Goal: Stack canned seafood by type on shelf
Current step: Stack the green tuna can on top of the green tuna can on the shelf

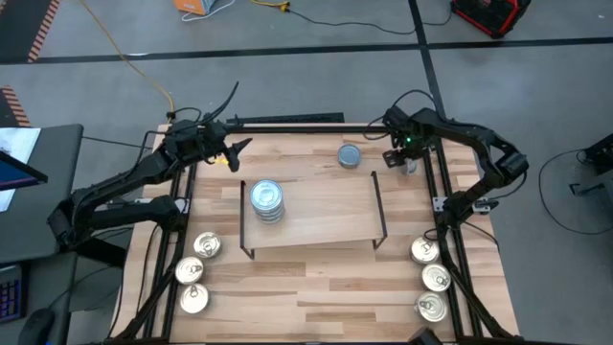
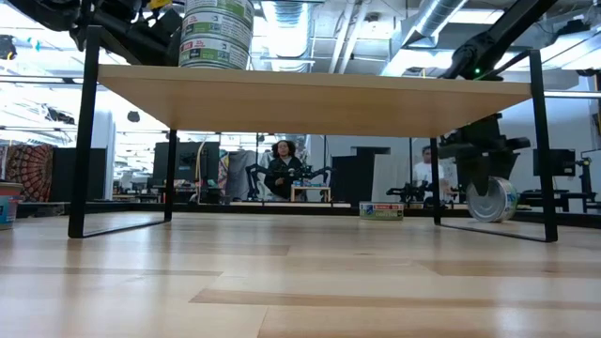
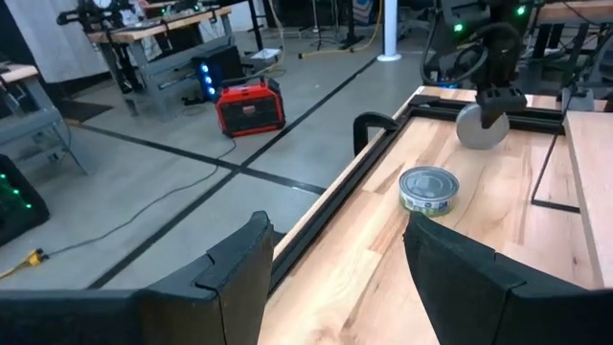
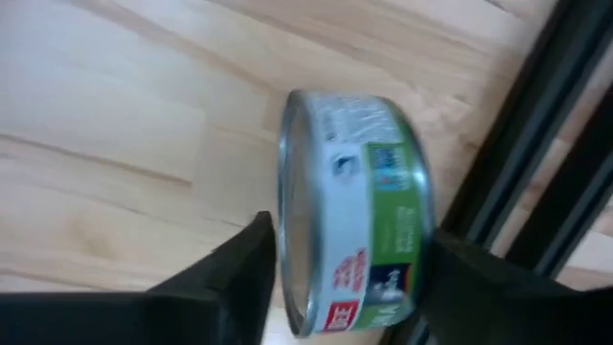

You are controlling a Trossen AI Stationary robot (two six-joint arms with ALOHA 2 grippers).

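My right end effector (image 1: 406, 161) sits at the far right corner of the desk (image 1: 316, 287), and through its wrist camera I see a tin (image 4: 354, 211) standing on edge between the two fingers (image 4: 230, 278), one finger on the lid face and the other on the base, the fingers drawn in close to it; I can't tell whether they are clamped on it yet. The low view shows the same tin (image 2: 491, 199) tipped on its rim under that end effector, so its flat axis runs level rather than upright. I judge the coming move turns on that: the tin must be turned flat before it goes on the shelf (image 1: 316, 206), which lies to the near left of this end effector. A stack of tins (image 1: 267, 199) already stands on the shelf's left half. One blue-grey tin (image 1: 350, 155) lies flat on the desk just beyond the shelf, between the two arms. My left end effector (image 1: 230, 151) hovers at the far left with fingers apart and nothing between them, pointed toward that loose tin. Three silver tins (image 1: 194, 271) wait near left, three more (image 1: 431, 278) near right.
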